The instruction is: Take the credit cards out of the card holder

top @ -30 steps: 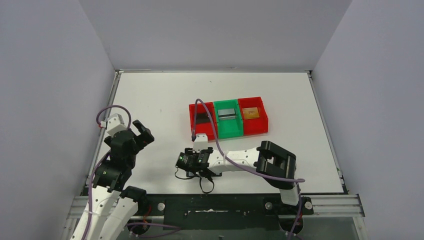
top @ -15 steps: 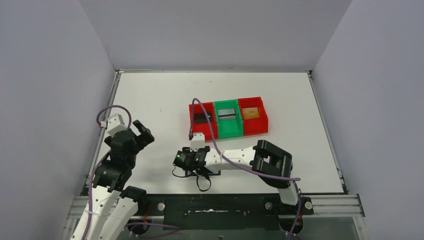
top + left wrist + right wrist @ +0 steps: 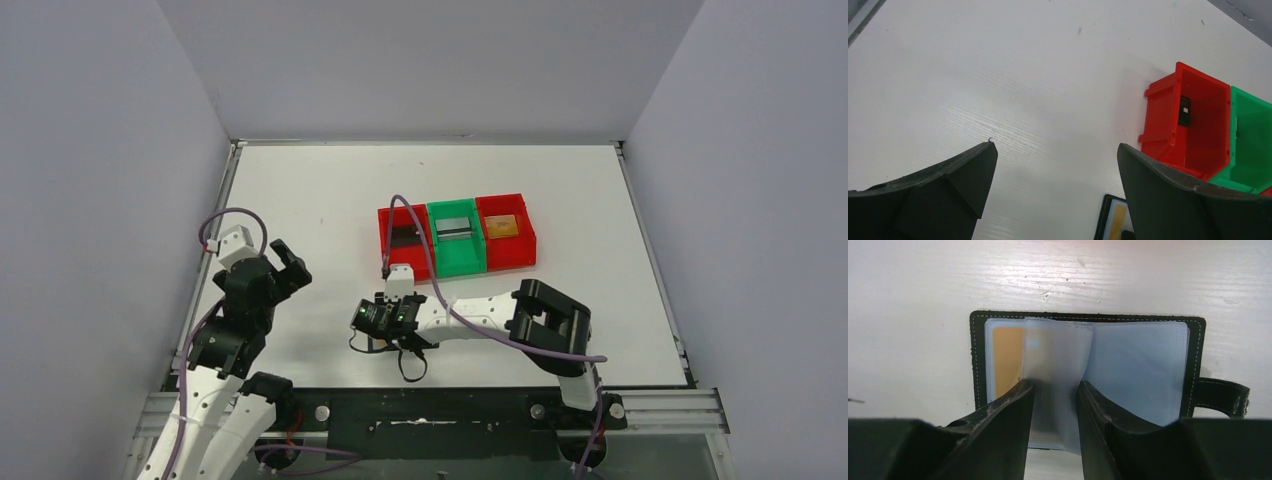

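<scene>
The black card holder (image 3: 1088, 317) lies open on the table, its bluish clear sleeves showing. A tan card (image 3: 1007, 357) sits in its left pocket. My right gripper (image 3: 1054, 385) is right over it, jaws narrowed with a small gap, one finger on each side of a raised middle sleeve leaf (image 3: 1058, 355). In the top view the right gripper (image 3: 375, 325) covers the holder. My left gripper (image 3: 285, 262) is open and empty at the left, above the table; its wrist view (image 3: 1055, 150) shows the holder's corner (image 3: 1105, 220).
Three joined bins stand beyond the holder: a red bin (image 3: 392, 248) with a black card (image 3: 403, 236), a green bin (image 3: 456, 258) with a silver card (image 3: 455, 230), a red bin (image 3: 510, 250) with a gold card (image 3: 501, 226). The black card (image 3: 1185, 110) also shows in the left wrist view.
My right gripper shifted a little left, then back, staying low over the holder. My left arm barely moved.
</scene>
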`<action>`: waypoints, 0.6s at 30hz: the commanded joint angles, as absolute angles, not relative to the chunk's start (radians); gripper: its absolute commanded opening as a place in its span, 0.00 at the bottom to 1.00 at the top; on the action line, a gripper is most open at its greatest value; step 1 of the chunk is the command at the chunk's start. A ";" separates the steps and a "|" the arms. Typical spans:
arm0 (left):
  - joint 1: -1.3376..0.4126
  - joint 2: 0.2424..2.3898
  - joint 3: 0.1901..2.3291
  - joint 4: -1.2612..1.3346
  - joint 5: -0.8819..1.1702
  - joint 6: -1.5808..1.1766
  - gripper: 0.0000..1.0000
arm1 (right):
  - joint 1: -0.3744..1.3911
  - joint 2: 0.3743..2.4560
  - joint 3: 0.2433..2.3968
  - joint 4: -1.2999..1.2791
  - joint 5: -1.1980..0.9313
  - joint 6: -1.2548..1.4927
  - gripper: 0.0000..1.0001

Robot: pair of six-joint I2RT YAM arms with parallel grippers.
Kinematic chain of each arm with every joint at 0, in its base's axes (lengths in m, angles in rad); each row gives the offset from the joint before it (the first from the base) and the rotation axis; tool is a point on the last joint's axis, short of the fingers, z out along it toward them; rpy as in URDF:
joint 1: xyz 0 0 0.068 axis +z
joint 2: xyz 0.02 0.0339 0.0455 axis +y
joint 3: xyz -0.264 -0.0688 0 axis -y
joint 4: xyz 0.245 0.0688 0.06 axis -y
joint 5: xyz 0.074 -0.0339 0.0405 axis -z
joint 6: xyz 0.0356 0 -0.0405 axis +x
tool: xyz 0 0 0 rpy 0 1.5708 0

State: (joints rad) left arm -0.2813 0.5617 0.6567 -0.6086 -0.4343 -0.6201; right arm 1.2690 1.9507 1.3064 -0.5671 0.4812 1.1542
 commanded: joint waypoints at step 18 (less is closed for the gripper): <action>-0.302 0.802 0.481 -0.172 0.425 -0.720 0.80 | 1.093 1.600 0.724 0.180 0.138 1.200 0.30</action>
